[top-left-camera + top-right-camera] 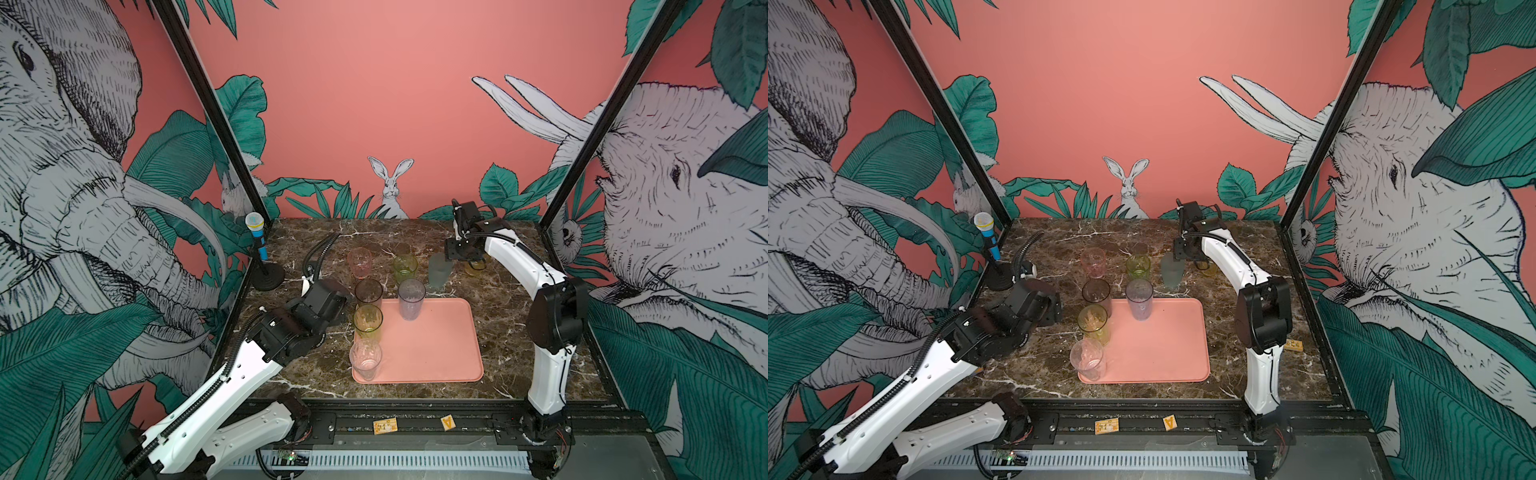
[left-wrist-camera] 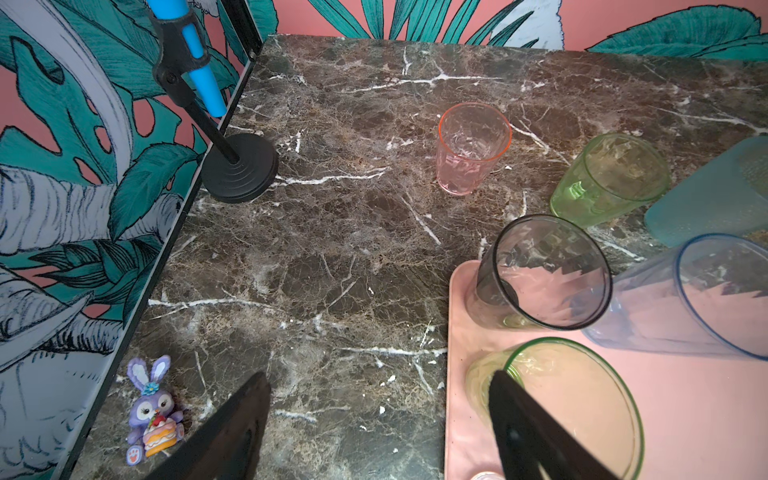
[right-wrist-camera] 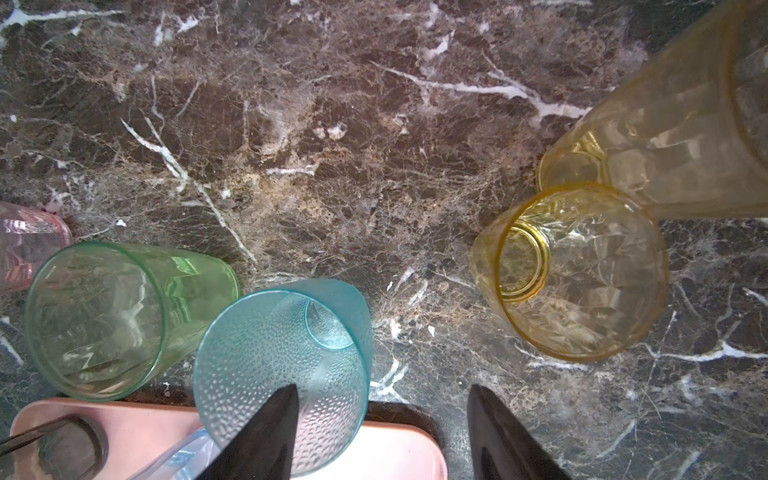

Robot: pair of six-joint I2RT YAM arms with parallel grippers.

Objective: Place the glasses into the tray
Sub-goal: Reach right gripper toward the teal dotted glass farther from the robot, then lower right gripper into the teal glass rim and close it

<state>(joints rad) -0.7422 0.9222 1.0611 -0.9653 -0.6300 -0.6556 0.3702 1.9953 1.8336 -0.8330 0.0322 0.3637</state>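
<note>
four glasses (image 1: 368, 322) line tray (image 1: 440, 353) left, far edges; right half open.

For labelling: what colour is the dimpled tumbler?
The dimpled tumbler is teal; right wrist view shows it best.

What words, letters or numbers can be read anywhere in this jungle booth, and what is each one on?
"A": on a small wooden tile lying tilted on the black front rail.
Orange card on the same rail: printed, but too blurred to read.
Second orange card on the marble table by the right arm: also too blurred to read.
The tray and the glasses: no writing visible.
</note>
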